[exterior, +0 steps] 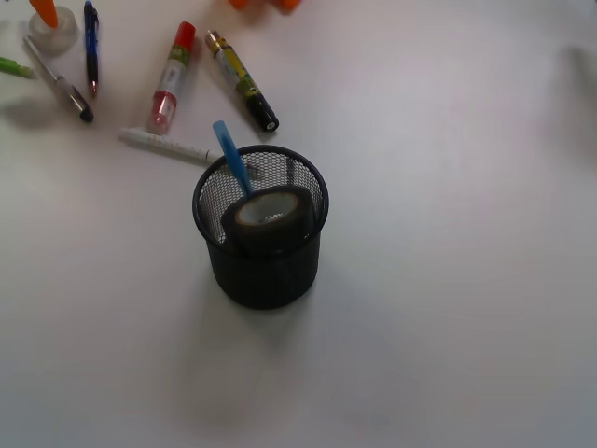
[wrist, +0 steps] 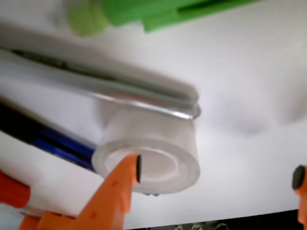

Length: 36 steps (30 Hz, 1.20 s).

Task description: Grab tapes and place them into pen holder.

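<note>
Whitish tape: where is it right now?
Front view: the whitish tape sits at the far top-left, beside the pens. Wrist view: the open gripper straddles its rim, one finger inside the ring.

The pen holder [exterior: 261, 271] is black wire mesh with a solid, faintly shiny rim. Inside it leans a matt black tape roll [exterior: 270, 217]. At the upper left of the front view, the translucent tape roll [wrist: 148, 153] looks like frosted, smooth plastic. Beside it a pen [wrist: 96, 79] seems glossy metal, though blurred. The table [exterior: 448, 280] is smooth matt white.

Wrist view blurs the silver pen [wrist: 110, 86]; mesh hides the black tape's [exterior: 270, 217] lower half.
</note>
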Available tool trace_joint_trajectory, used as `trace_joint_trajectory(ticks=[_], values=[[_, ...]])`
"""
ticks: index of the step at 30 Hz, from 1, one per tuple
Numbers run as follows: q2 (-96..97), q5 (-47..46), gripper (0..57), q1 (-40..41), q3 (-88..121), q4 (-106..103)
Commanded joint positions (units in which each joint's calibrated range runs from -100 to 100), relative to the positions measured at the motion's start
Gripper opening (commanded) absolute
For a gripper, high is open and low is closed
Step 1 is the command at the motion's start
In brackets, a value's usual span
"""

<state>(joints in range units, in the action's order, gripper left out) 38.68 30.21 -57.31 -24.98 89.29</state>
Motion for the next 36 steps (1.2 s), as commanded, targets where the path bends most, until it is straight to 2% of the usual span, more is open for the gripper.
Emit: trace_joint_trajectory(ticks=[1,6,8,15,16,25,36], values=[[2.51,-0.2,35.1,-0.23,-3.74,1.18],[6.59,0.0,34.8,0.45,-3.83,0.65],[7.01,-0.1,31.2,0.45,-3.83,1.09],[7.1,-3.17,1.9,-0.08,-3.83,0.56],[7.18,-3.86,0.0,-0.15,-3.83,0.56],[7.86,-7.33,0.2,0.0,-7.27,1.18],[7.35,-7.13,0.2,0.37,-8.45,0.74]])
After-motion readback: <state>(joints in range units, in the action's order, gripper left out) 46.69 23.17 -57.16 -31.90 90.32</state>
